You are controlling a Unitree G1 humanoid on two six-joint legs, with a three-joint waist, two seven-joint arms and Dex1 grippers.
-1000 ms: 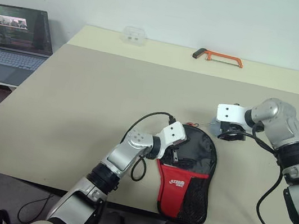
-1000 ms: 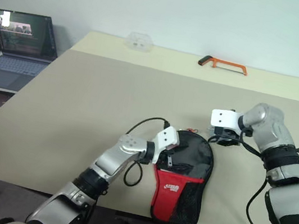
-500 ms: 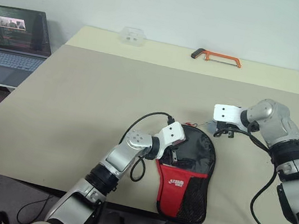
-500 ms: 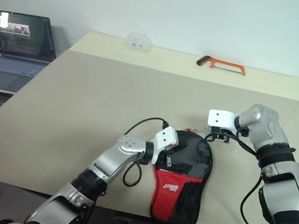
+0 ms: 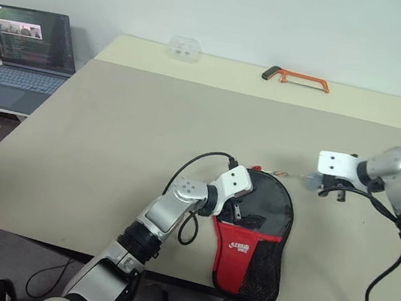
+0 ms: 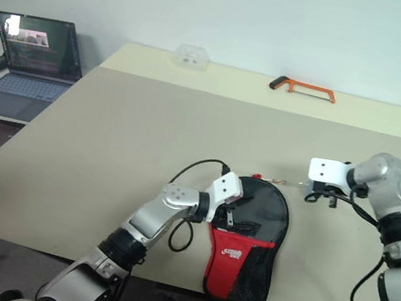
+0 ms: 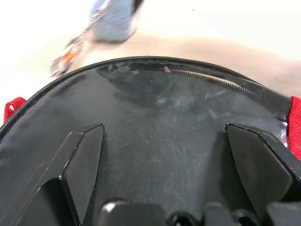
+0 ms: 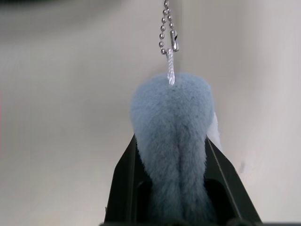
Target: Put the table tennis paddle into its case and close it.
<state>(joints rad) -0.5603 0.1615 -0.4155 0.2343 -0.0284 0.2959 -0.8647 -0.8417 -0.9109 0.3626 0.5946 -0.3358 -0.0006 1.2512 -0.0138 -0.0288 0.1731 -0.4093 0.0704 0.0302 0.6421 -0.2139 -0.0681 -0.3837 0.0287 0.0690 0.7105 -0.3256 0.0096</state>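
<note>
Grey-blue plush ball (image 8: pixel 171 136) is squeezed between the right gripper (image 5: pixel 329 188)'s two black fingers — its bead chain (image 8: pixel 165 28) runs out taut toward the case (image 5: pixel 256 236). That case lies flat near the front edge of the beige table (image 5: pixel 149 135), red lower part with the white logo toward the robot, dark rounded end pointing away. The left gripper (image 7: pixel 164 155) sits on the dark rounded part, fingers spread wide apart with the zip line (image 7: pixel 207 77) just ahead of them. Can't make out the paddle itself. Over at the far edge there's an orange-framed hacksaw (image 5: pixel 297 78) and a small clear plastic box (image 5: pixel 182 47), well apart from each other — plus an open laptop (image 5: pixel 21 53) off the table's left side.
</note>
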